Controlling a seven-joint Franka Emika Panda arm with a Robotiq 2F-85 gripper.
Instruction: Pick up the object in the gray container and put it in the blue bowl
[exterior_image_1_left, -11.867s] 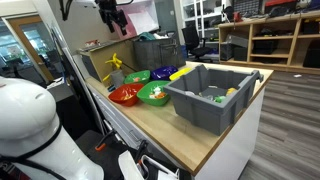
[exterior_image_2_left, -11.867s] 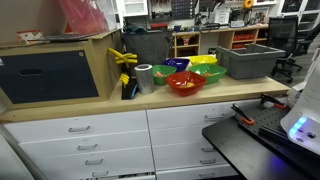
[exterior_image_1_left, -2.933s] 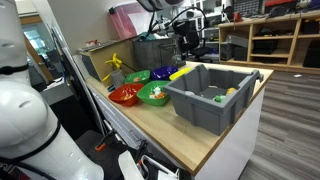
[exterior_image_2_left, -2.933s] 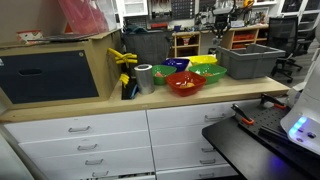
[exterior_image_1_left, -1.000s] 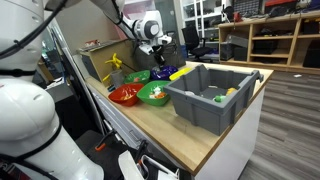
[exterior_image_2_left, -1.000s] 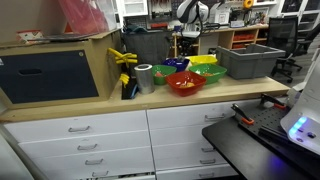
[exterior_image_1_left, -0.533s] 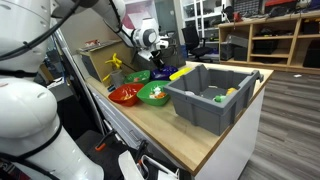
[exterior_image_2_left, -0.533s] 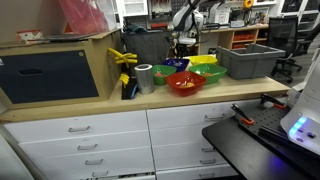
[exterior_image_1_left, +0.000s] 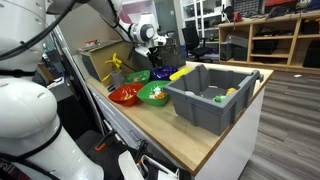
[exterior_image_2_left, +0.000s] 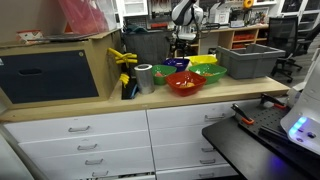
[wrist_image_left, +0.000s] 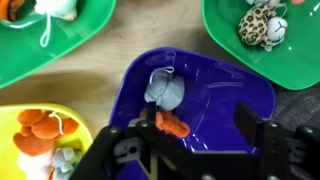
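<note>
Gripper (wrist_image_left: 188, 142) released and empty over the blue bowl (wrist_image_left: 228, 100), gray toy (wrist_image_left: 165, 88) and orange toy (wrist_image_left: 172, 125) inside, green bowls (wrist_image_left: 75, 40) alongside

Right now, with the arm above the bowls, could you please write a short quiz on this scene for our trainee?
1. Which bowl lies under the gripper? A green, B blue, C yellow.
2. True or false: the blue bowl is empty.
3. Fill in: the gripper's jaws stand ___.
Key: 1 B. 2 False: it holds a gray item and an orange item. 3 open.
</note>
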